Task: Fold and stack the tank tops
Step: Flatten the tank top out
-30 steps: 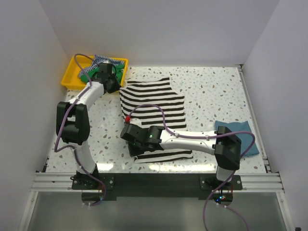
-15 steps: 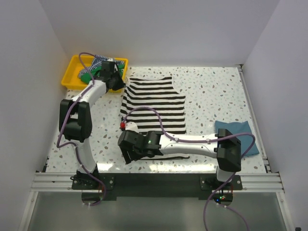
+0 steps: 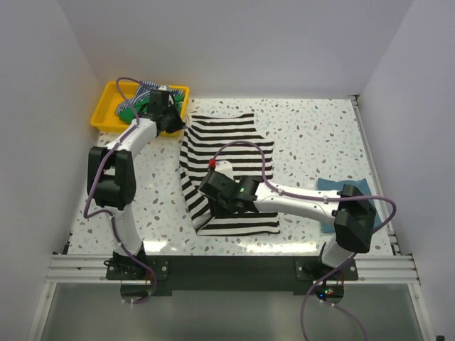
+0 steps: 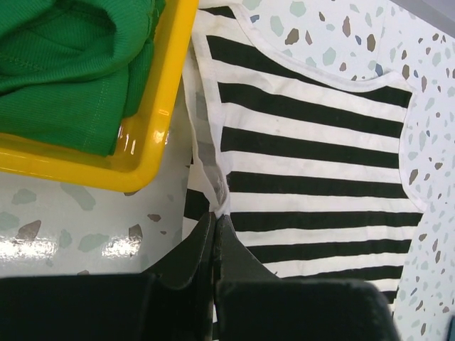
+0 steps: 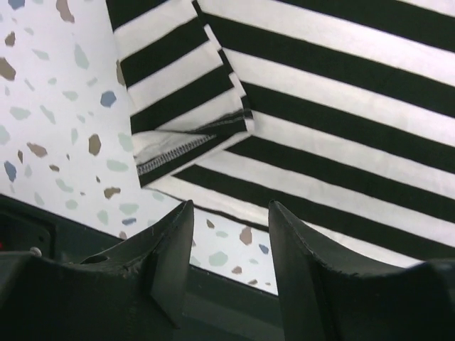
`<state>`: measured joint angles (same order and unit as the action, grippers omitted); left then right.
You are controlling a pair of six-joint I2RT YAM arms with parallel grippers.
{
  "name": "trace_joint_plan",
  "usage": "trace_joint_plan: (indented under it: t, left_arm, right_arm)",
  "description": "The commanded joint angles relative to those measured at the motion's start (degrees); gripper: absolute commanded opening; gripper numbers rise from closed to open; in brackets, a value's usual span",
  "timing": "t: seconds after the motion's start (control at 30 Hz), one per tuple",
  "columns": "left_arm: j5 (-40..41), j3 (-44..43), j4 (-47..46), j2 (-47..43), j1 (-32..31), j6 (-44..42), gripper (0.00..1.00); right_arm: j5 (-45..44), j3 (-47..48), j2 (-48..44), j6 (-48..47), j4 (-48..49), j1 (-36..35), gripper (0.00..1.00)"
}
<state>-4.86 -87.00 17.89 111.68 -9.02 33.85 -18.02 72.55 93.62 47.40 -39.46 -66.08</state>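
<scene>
With left hand (image 4: 215, 220) clenched on the strap (image 4: 206, 142) of the striped top (image 4: 313, 142) beside the tray (image 4: 160, 121) and right hand (image 5: 229, 209) released above its turned-in near hem (image 5: 181, 145), hold the strap taut and move the right hand away over the top.

Count, current state:
- Tank tops x4, one of each kind: 1 black-and-white striped top (image 3: 231, 153), 1 teal-blue top (image 3: 328, 185), 1 green top (image 4: 64, 64), 1 finely blue-striped top (image 3: 147, 88).
- By place: 2 tops on the surface (image 3: 313, 135), 2 in the tray.
- Yellow tray (image 3: 105, 114) x1.
- Arms x2: left arm (image 3: 114, 177), right arm (image 3: 298, 202).
- Pincers x2, one per arm: left pincer (image 4: 215, 217), right pincer (image 5: 231, 213). Two fingers each, so 4 fingers in all.
- Surface x1.
</scene>
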Motion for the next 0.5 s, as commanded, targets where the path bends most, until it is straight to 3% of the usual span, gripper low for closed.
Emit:
trace_joint_plan:
  t: [0.0,0.23,0.47]
  left_arm:
    - [-1.03,-0.27,-1.81,-0.15,0.23,-0.09,0.0]
    - [-2.34,-1.59,-1.37,1.7,0.23,-1.33,0.0]
    - [-5.41,-3.25,-4.35,4.42,-1.18,-0.62,0.0]
  right_arm:
    - [-4.73,4.7,3.67,0.94,-3.07,1.39,0.49]
    - [-5.36,-8.21,-3.0,2.0,1.58,12.98,0.49]
    - [-2.99,-8.66,4.44,-1.51,2.89,21.16,0.49]
